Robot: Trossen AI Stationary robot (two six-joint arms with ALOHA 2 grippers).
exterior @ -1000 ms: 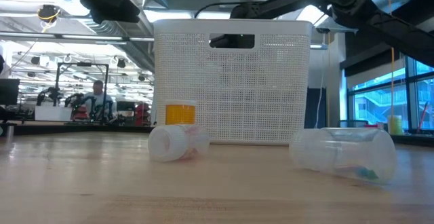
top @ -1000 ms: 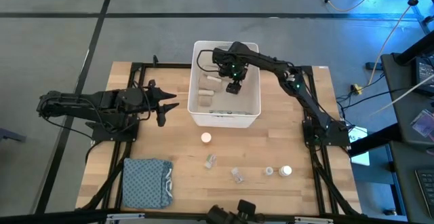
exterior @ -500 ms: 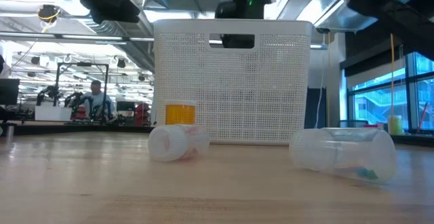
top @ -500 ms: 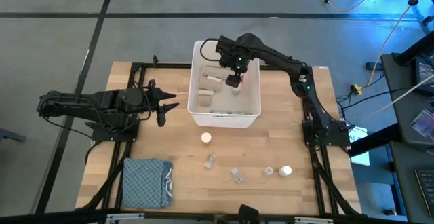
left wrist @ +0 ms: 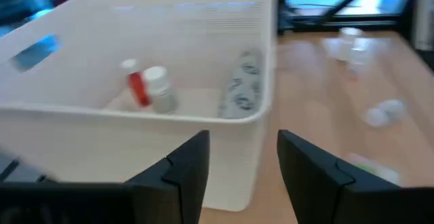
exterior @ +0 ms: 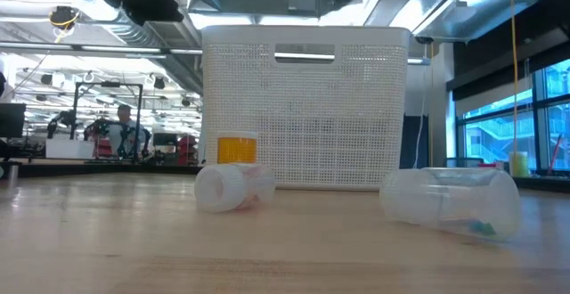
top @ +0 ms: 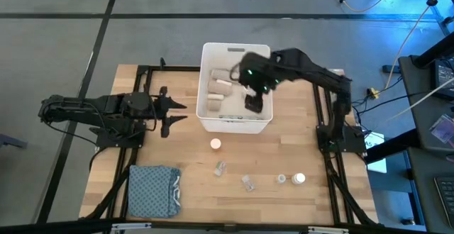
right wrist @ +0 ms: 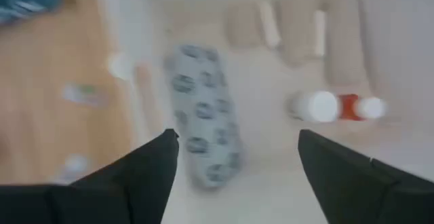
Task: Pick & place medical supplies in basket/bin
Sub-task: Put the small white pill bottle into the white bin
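We see the white tub point(top: 236, 124) at upper centre of the high view, on the wooden bench point(top: 298, 142). Inside it lie beige bandage rolls point(right wrist: 298, 27), a grey dotted packet point(right wrist: 203, 112) and two white-capped bottles, one of them red.

The right hand point(top: 253, 103) hangs over the tub's right half, its fingers point(right wrist: 139, 173) spread wide and holding nothing.

Below the tub in the high view, loose supplies sit on the bench: a white-capped bottle point(top: 216, 144) just beside the tub's near wall, a clear vial point(top: 220, 168), another vial point(top: 248, 183), and two small bottles point(top: 290, 179) toward the lower right.

A folded blue-grey cloth point(top: 154, 191) lies at lower left. The left hand point(top: 172, 111) waits at middle left, beside the tub, fingers apart and empty.
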